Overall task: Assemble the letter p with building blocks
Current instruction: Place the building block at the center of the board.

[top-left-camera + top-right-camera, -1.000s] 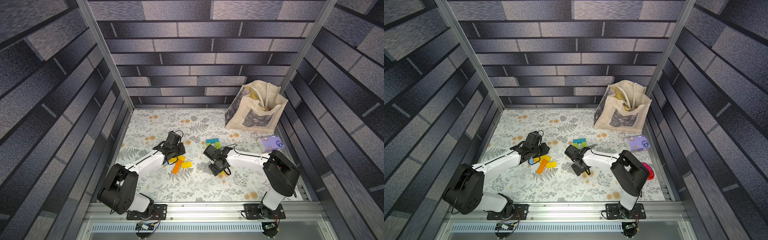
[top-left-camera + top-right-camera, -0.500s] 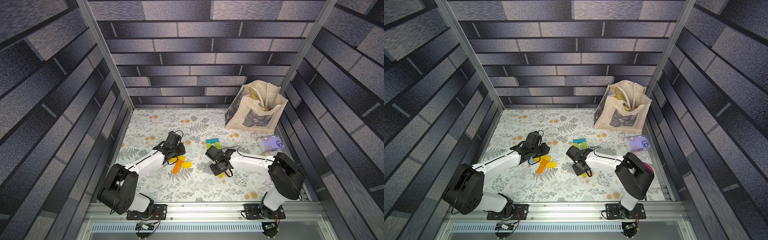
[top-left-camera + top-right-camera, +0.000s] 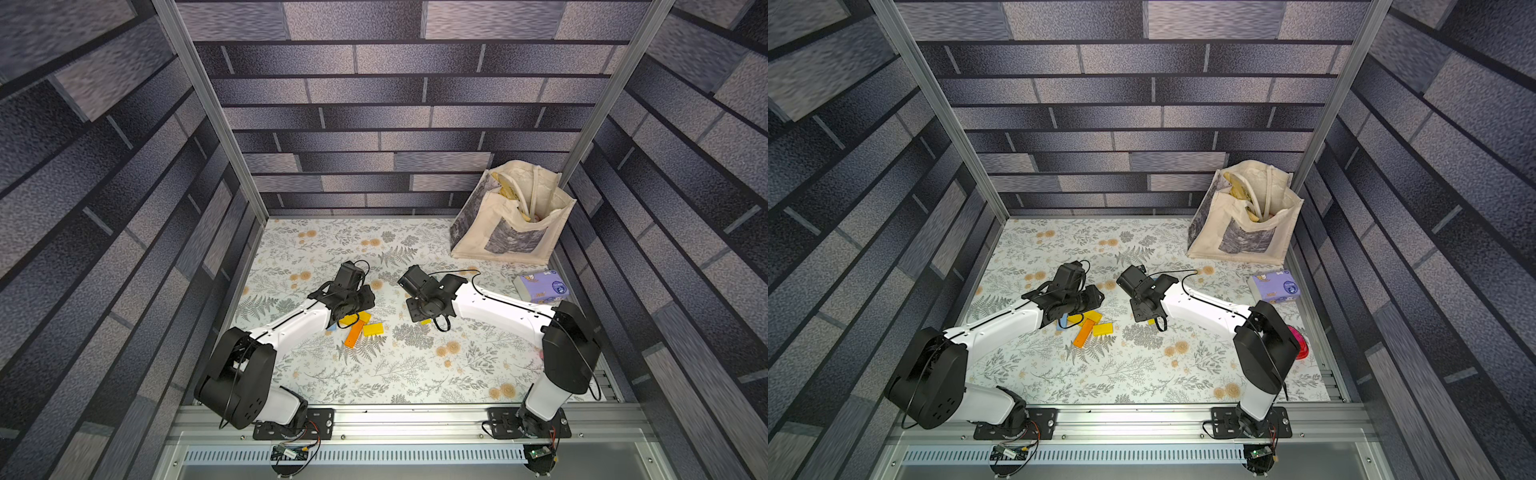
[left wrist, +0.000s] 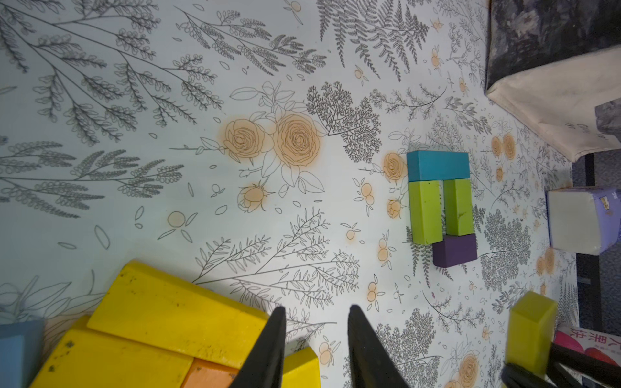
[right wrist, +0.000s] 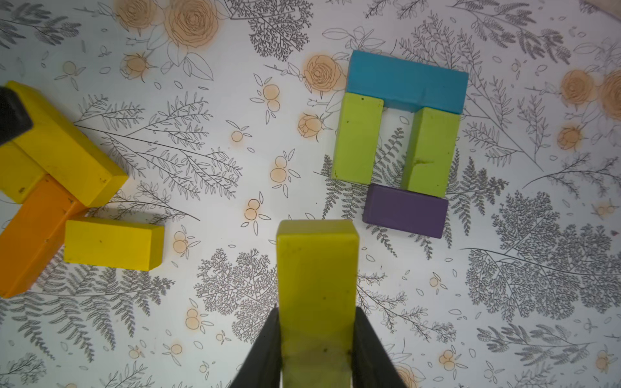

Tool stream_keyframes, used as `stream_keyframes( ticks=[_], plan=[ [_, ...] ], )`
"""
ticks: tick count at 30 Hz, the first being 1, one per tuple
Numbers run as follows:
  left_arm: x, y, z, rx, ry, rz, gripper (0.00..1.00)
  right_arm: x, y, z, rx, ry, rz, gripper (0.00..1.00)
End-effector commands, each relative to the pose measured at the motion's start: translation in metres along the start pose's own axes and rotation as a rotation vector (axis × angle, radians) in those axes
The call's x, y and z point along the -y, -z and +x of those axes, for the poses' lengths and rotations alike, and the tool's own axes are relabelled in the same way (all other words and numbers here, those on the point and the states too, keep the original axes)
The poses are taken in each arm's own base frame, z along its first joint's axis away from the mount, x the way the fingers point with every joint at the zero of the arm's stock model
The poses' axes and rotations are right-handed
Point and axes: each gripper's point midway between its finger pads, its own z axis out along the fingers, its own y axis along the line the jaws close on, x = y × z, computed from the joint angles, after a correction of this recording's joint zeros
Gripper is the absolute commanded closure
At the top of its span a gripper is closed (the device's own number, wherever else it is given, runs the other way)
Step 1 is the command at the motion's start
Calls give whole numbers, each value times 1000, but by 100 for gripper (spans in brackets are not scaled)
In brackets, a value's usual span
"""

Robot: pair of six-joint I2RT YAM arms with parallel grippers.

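In the right wrist view my right gripper (image 5: 316,309) is shut on a yellow building block (image 5: 317,268), held above the floral table. Just beyond it lie a teal block (image 5: 406,85), two lime green blocks (image 5: 358,137) (image 5: 430,151) and a purple block (image 5: 405,211), set together in a ring. My left gripper (image 4: 316,322) is open with nothing between its fingers. It hangs beside a pile of yellow blocks (image 4: 174,315) and an orange block (image 4: 208,376). In both top views the pile (image 3: 361,328) (image 3: 1092,328) lies by the left wrist, and the right wrist hides the ring.
A cream tote bag (image 3: 511,220) stands at the back right. A lilac tissue pack (image 3: 540,286) lies near the right wall. A pink-red object (image 3: 1298,343) shows behind the right arm's elbow. A light blue block (image 4: 16,349) lies beside the pile.
The right arm has stretched out toward the back, and its wrist now covers the teal and green ring. The left arm has not moved.
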Motion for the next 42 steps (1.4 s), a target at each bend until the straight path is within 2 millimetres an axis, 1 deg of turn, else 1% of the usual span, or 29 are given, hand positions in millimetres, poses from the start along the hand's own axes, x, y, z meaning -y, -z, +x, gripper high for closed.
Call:
stream_keyframes(
  ticks=[1, 3, 5, 9, 14, 17, 22, 24, 25, 26, 27, 30, 32, 34, 35, 37, 38, 40, 42],
  plan=[
    [9, 1, -4, 1, -29, 25, 66, 4, -7, 14, -59, -78, 44, 92],
    [9, -1, -1, -13, -28, 27, 66, 5, -12, 17, -67, -90, 55, 91],
    [14, -4, -4, -3, -34, 46, 66, 3, -18, 19, -73, -80, 47, 91],
    [16, -7, -3, -14, -36, 49, 66, 6, -31, 28, -108, -71, 73, 90],
    [17, -9, -5, -16, -39, 46, 65, 2, -49, 38, -150, -69, 81, 89],
    [17, -8, -6, -13, -36, 44, 65, 1, -54, 39, -151, -82, 73, 88],
    [15, -10, -5, -16, -35, 35, 65, 5, -61, 39, -167, -83, 93, 80],
    [16, -11, -5, -20, -35, 37, 64, 6, -62, 38, -170, -89, 92, 71],
    [16, -11, -5, -20, -35, 37, 64, 6, -62, 37, -169, -90, 90, 65],
    [16, -11, -4, -20, -36, 37, 64, 6, -60, 36, -166, -88, 88, 57],
    [16, -11, -3, -21, -37, 37, 63, 7, -58, 35, -162, -88, 88, 51],
    [17, -13, -1, -27, -39, 44, 63, 9, -46, 32, -141, -94, 81, 48],
    [22, -15, 1, -38, -45, 55, 64, 8, -31, 28, -117, -107, 54, 47],
    [30, -15, 5, -47, -59, 76, 65, 8, -12, 28, -96, -143, 8, 47],
    [37, -16, 8, -54, -73, 94, 67, 10, -1, 34, -86, -183, -23, 47],
    [49, -17, 16, -70, -105, 127, 69, 14, 11, 49, -78, -272, -81, 49],
    [56, -19, 22, -86, -124, 150, 72, 17, 10, 66, -99, -313, -103, 51],
    [65, -25, 34, -124, -156, 177, 78, 16, 8, 87, -135, -380, -152, 55],
    [71, -30, 44, -152, -177, 193, 86, 13, 3, 103, -180, -421, -183, 66]
  ],
)
